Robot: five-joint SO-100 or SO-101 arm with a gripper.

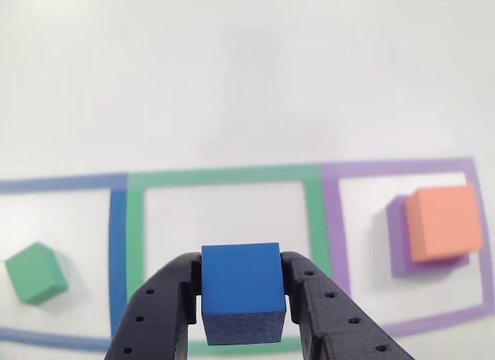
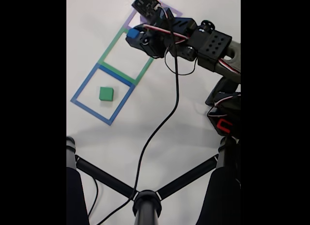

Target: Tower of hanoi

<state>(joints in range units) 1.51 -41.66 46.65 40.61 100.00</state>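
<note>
Pinching blue cube [image 1: 242,292] between both black fingers [image 1: 166,313], end effector [image 1: 243,298] hangs above green-taped square [image 1: 227,176] on white bench [image 1: 232,73]. In fixed view, blue cube [image 2: 131,37] sits raised over middle square. Green cube [image 1: 35,272] lies in blue-taped square [image 1: 117,252] at left. Orange cube [image 1: 443,221] rests atop purple block [image 1: 401,244] in purple-taped square [image 1: 334,228] at right.

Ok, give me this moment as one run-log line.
claw: shut on blue cube, above green square | green cube: in blue square | orange cube: on purple cube, purple square
</note>
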